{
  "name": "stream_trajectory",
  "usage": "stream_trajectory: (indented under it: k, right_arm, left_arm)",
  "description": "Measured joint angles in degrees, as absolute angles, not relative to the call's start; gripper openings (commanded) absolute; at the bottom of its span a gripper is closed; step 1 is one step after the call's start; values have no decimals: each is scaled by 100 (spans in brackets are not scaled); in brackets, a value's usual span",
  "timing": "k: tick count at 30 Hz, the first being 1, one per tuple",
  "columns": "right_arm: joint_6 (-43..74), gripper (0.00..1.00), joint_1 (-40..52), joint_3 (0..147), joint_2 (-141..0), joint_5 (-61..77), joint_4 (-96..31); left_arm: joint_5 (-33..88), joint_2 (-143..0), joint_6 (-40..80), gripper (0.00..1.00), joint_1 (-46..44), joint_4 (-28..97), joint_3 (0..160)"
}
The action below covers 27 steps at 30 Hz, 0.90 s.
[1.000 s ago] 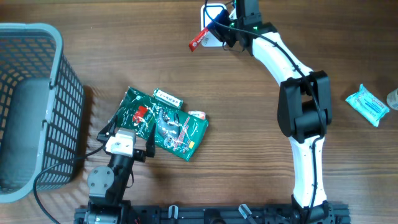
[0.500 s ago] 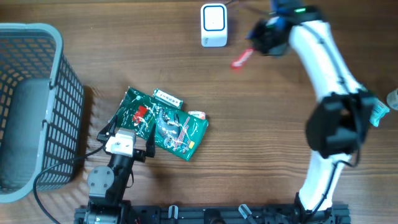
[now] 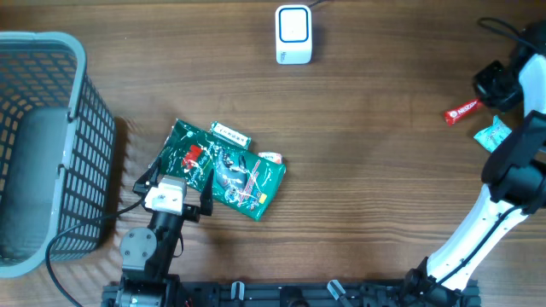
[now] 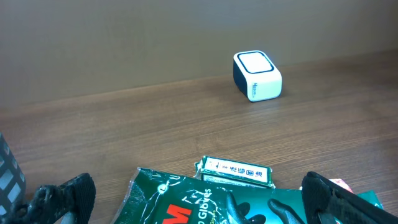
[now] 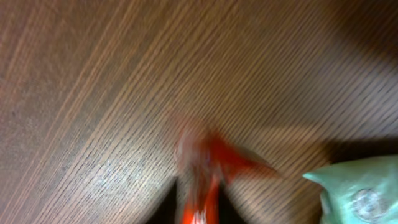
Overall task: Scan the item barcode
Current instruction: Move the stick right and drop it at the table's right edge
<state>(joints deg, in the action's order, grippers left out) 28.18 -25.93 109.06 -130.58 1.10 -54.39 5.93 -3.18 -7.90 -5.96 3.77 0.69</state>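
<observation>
The white barcode scanner [image 3: 293,34] stands at the table's far edge, also in the left wrist view [image 4: 257,75]. A slim red packet [image 3: 461,112] sticks out leftward from my right gripper [image 3: 490,89] at the far right of the table, well away from the scanner. In the right wrist view the red packet [image 5: 211,162] is a blur between my dark fingertips [image 5: 198,208], and the blur hides whether they press on it. My left gripper [image 4: 196,199] stands open over a green glove packet [image 4: 236,202], touching nothing.
A grey mesh basket [image 3: 51,145] fills the left side. A green glove packet [image 3: 223,170] and a small labelled box [image 3: 230,135] lie front left. A teal packet [image 3: 493,135] lies just below the red one, also in the right wrist view [image 5: 354,186].
My right arm has swung from the scanner across to the far right edge, carrying the red packet with it. The left arm and the green packet have not moved.
</observation>
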Motion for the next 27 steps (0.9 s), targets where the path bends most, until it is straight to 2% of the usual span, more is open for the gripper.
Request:
stream_trajectory:
  k: [8,13,18,27]
  right_arm:
    - [2517,100,-2484,11922,-12575,1431,-6849]
    - [2506,99,-2368,12116,-10654,2394,-8007]
    - [2543,100,-2209,12263,-8680,2749,-8842]
    - [2353,100,-2198,12254,-7032,2766,-9220]
  left_arm:
    - [591,-318,-790,100,-596,377,69]
    - [591,-338,-790,100,-596,377,69]
    - [591,-344,-790,100,-596,377,69]
    - [591,-349,-790,100,-596,377,69]
